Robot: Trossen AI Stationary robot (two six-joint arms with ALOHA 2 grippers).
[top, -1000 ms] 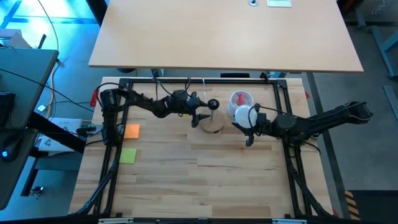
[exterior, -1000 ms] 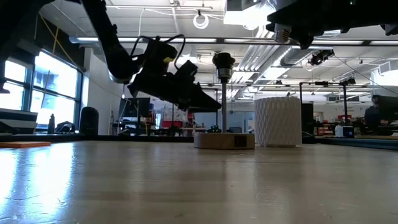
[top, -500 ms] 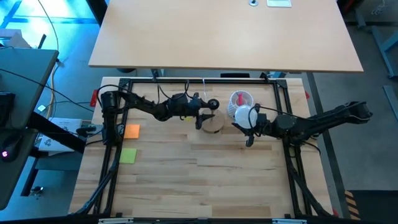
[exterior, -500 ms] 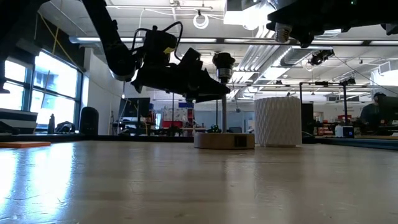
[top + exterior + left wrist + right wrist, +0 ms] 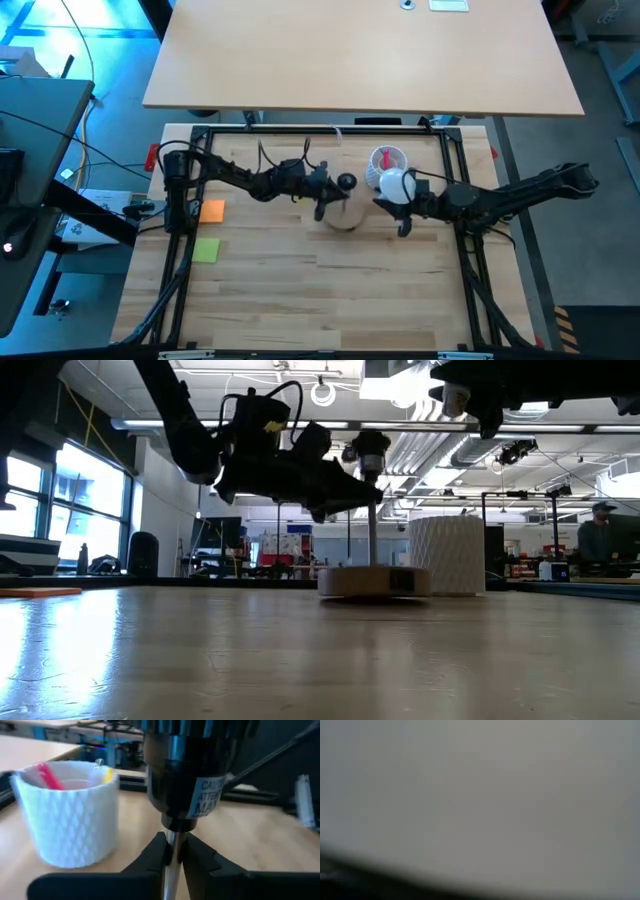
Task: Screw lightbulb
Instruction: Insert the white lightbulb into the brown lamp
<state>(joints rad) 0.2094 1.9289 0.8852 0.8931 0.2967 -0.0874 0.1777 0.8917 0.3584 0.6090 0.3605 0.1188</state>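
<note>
The lamp stand is a round wooden disc (image 5: 343,216) with a thin metal stem (image 5: 372,535) and a black socket (image 5: 346,182) on top; the disc is slightly off the table. My left gripper (image 5: 328,196) reaches in from the table's left and is shut on the stem just below the socket. The white lightbulb (image 5: 395,185) is held in the air to the right of the socket by my right gripper (image 5: 400,192). In the low view its silvery screw base (image 5: 455,400) points down. The right wrist view shows only a pale blur. My left gripper pinches the metal stem (image 5: 171,847) between its two fingers (image 5: 152,857), right under the black socket (image 5: 185,765). The fingers come level from the table's left and lie across the upright stem. The disc is lifted a little off the table. My right gripper holds the lightbulb by its white globe (image 5: 393,183), coming about level from the table's right. The bulb is lifted clear of the table, screw base down. The gripper hides the place of contact.
A white ribbed cup (image 5: 386,160) with a red item inside stands just behind the bulb and to the right of the stand. An orange pad (image 5: 212,210) and a green pad (image 5: 206,250) lie at the table's left. A black frame (image 5: 320,131) borders the table.
My left gripper has gone toward the table's right, up to the stem, and shut on it below the socket. The lamp stand has come up a little off the table and toward the near edge, still upright. My right gripper and the bulb have kept still.
</note>
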